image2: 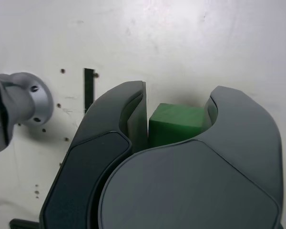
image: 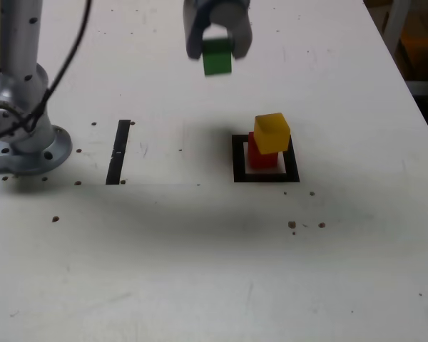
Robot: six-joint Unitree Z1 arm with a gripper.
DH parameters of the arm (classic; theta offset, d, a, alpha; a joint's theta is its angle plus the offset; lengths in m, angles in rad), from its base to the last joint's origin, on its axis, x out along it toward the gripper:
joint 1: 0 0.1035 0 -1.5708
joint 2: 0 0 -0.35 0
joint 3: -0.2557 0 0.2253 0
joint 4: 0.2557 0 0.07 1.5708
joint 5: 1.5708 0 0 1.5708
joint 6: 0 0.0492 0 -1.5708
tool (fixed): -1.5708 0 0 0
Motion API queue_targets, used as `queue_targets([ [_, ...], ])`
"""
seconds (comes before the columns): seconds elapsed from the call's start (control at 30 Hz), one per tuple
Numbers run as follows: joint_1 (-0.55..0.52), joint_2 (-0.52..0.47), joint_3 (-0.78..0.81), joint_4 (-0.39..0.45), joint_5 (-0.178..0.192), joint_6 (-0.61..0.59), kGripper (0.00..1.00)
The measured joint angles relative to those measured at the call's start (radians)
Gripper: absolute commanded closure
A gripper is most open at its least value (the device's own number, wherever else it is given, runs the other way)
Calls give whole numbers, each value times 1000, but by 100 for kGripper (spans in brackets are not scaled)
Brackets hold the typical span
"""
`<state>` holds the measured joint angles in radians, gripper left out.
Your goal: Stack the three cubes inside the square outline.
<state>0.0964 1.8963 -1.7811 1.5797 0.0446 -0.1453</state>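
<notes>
Viewing: we look over the white table (image: 164,263), marked with small dark spots, with the arm's base (image: 30,135) standing at the exterior view's left.
Hand (image: 217,39): we find it closed on the green cube (image: 217,57), one finger at either side, and held up off the table.
Green cube: we note it between the fingers, its lower part protruding below them in the exterior view; it is apart from the other two cubes.
Red cube (image: 262,158): we observe it inside the square outline (image: 239,160), its upper part hidden by the yellow one.
Yellow cube (image: 272,133): we record it on top of the red cube, turned relative to it and overhanging toward the exterior view's right.
Black strip (image: 118,152): we see it on the table between the base and the outline.
</notes>
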Motion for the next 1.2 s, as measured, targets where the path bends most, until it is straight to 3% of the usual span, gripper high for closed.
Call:
queue_targets([
  [0.17, -66, 2, -133, 13, 11, -31, 82],
  [0.33, -131, 88, -271, 32, 15, -45, 82],
  [0.43, -146, 132, -316, 33, -1, -46, 82],
  [0.6, -156, 209, -333, 35, -48, -63, 82],
  [1.03, -182, 217, -274, 36, -96, -84, 82],
  [1.2, -185, 217, -251, 36, -98, -84, 82],
])
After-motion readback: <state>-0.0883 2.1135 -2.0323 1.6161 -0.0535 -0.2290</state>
